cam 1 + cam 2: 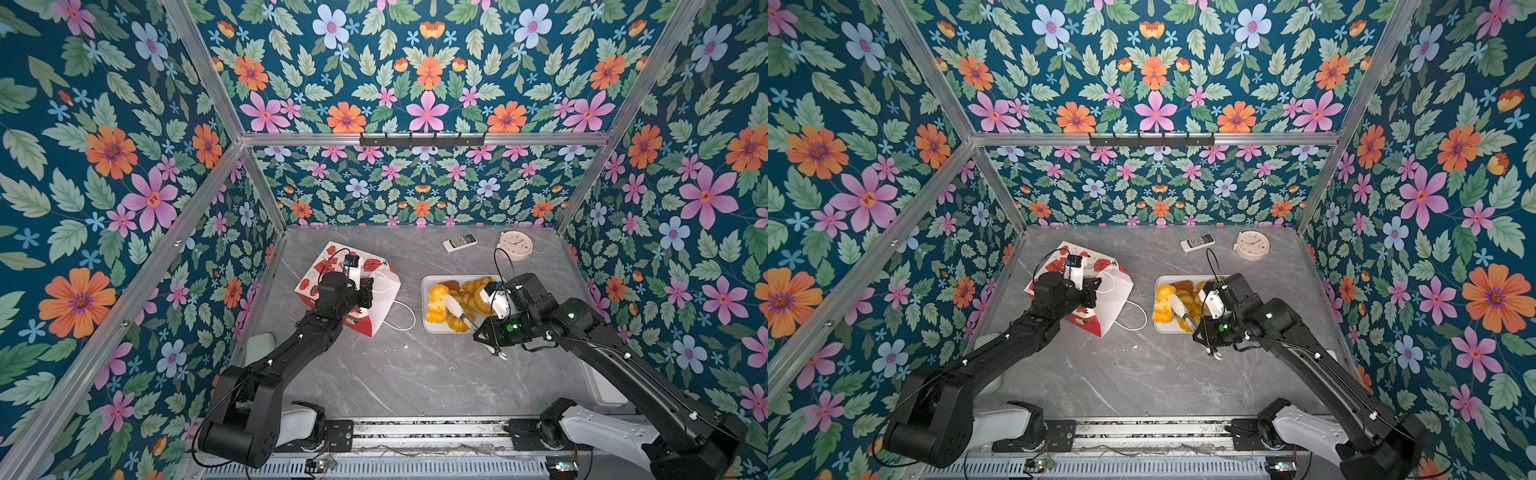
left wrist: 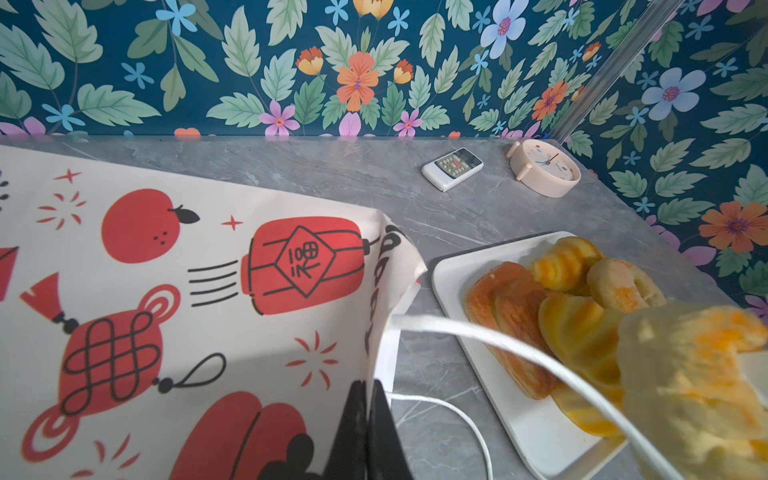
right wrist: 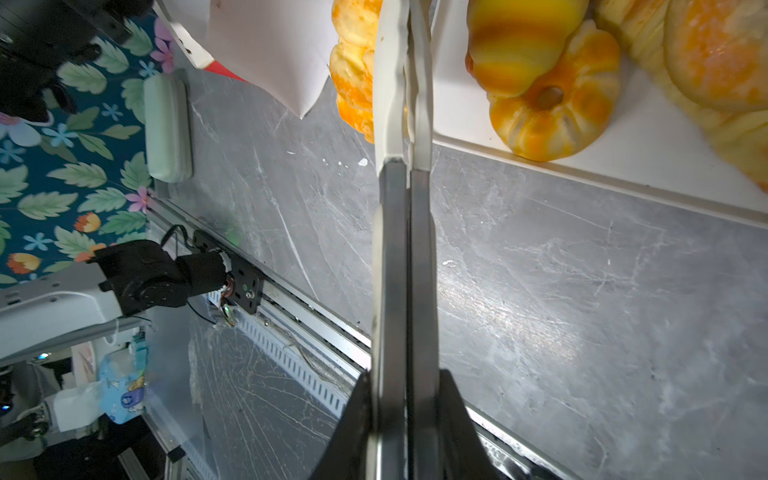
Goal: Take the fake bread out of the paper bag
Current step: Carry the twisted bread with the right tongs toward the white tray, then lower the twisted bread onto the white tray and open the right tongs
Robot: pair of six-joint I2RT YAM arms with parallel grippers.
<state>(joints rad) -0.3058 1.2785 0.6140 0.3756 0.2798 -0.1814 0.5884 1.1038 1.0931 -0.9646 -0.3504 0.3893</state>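
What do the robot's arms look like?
The left arm and right arm are black and chunky with rounded joints, on white bases. Thin black cables loop over the wrists, beside white camera boxes. The right arm has green lights. The left end effector and right end effector each have two black fingers.

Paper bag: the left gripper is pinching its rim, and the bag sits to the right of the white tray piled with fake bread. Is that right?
Not quite. The left gripper does pinch the rim of the paper bag, as the left wrist view shows. But in both top views the bag sits to the left of the white tray, not to its right. The fake bread is indeed piled in that tray.
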